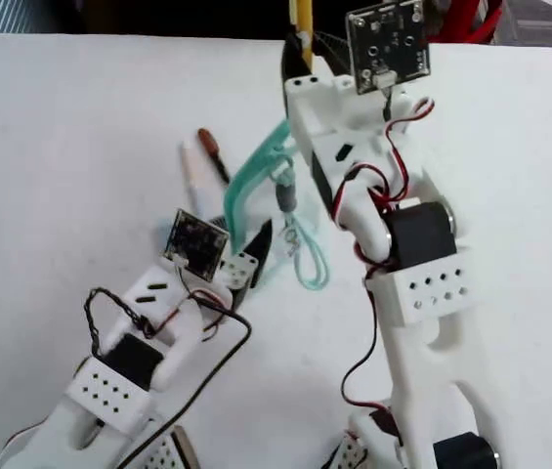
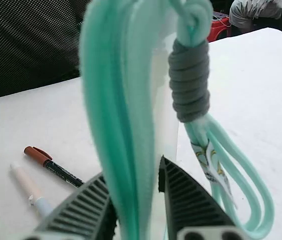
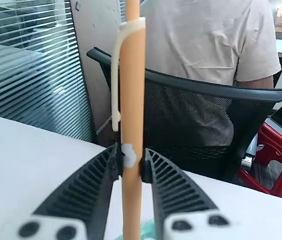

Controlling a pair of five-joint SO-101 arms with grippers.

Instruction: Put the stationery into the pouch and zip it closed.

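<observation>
A teal pouch [image 1: 254, 181] stands on edge in the middle of the white table, and my left gripper [image 1: 256, 249] is shut on its near end. Seen from the left wrist, the pouch [image 2: 116, 100] rises between the black fingers of that gripper [image 2: 136, 182]. A grey-wrapped zip pull [image 2: 189, 85] with a teal cord loop [image 1: 307, 259] hangs beside it. My right gripper [image 1: 300, 54] is raised beyond the pouch's far end, shut on an upright orange pen [image 3: 132, 100]. The pen [image 1: 303, 20] sticks up past the gripper [image 3: 131, 162].
Two pens lie on the table left of the pouch: a dark one with a brown cap [image 1: 212, 151] and a white one [image 1: 191, 174]. The table's far edge [image 1: 109, 35] is close behind the right gripper. A mesh office chair [image 3: 205, 115] stands beyond it.
</observation>
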